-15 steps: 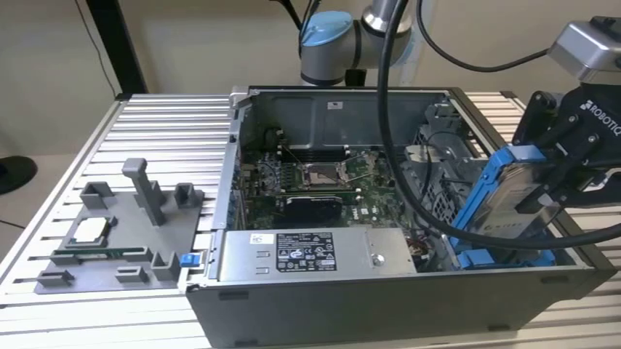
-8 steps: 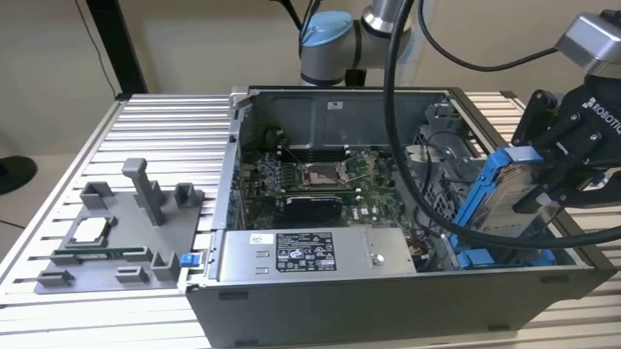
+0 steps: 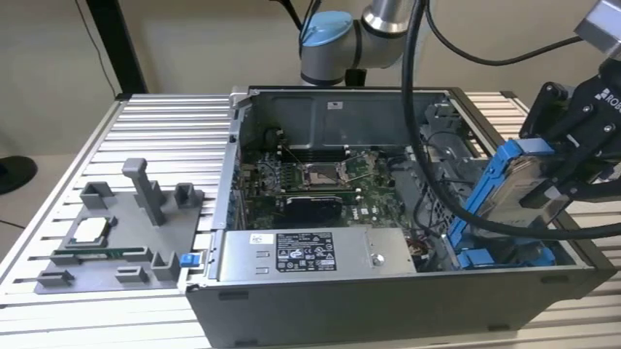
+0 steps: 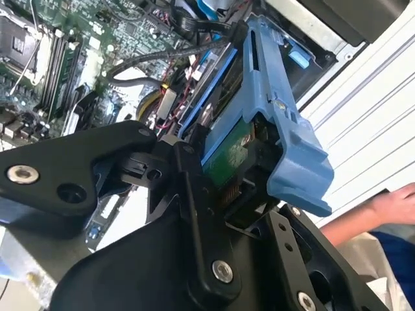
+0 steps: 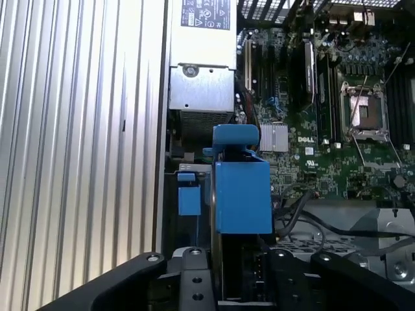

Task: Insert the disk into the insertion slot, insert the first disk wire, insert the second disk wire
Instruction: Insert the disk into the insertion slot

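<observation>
Black tool (image 4: 227,184) clamped on the disk (image 3: 507,182), tilted above the insertion slot (image 3: 499,257) in the computer case (image 3: 388,305), and that slant could jam its blue carrier on a rail or snag the black cable (image 3: 415,109).

Plain, evenly lit work corner.
A ribbed aluminium table (image 3: 165,138) stands before a bare beige wall (image 3: 203,43); a black upright post (image 3: 115,43) rises behind its far corner, pale floor (image 3: 25,207) beside it.
</observation>
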`<state>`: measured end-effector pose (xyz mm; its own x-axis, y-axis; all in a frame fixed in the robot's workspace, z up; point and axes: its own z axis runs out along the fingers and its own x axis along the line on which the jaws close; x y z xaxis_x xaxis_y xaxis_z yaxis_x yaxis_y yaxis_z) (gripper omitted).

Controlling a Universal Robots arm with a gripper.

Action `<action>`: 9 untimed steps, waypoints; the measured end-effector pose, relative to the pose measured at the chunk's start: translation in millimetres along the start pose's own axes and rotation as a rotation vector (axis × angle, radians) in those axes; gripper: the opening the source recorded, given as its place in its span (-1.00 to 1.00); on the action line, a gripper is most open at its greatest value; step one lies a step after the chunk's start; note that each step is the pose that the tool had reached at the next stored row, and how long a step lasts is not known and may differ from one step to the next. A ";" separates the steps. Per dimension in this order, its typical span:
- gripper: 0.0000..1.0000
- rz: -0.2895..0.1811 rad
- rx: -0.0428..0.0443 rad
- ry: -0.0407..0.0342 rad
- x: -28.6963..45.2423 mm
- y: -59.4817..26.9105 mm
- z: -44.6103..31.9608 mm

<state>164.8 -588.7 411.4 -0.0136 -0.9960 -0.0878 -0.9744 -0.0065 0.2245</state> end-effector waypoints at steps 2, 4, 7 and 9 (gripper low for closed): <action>-1.00 0.001 -0.0089 -0.0002 -0.4 0.2 -4.7; -1.00 0.001 -0.0207 -0.0002 -0.7 0.2 -7.9; -1.00 0.002 -0.0425 -0.0002 -1.0 -2.4 -11.4; -1.00 0.003 -0.0561 0.0000 -0.4 -4.6 -12.2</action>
<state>172.0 -589.3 422.2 -0.0165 -0.9961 -0.0871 -0.9603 -0.0085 0.2788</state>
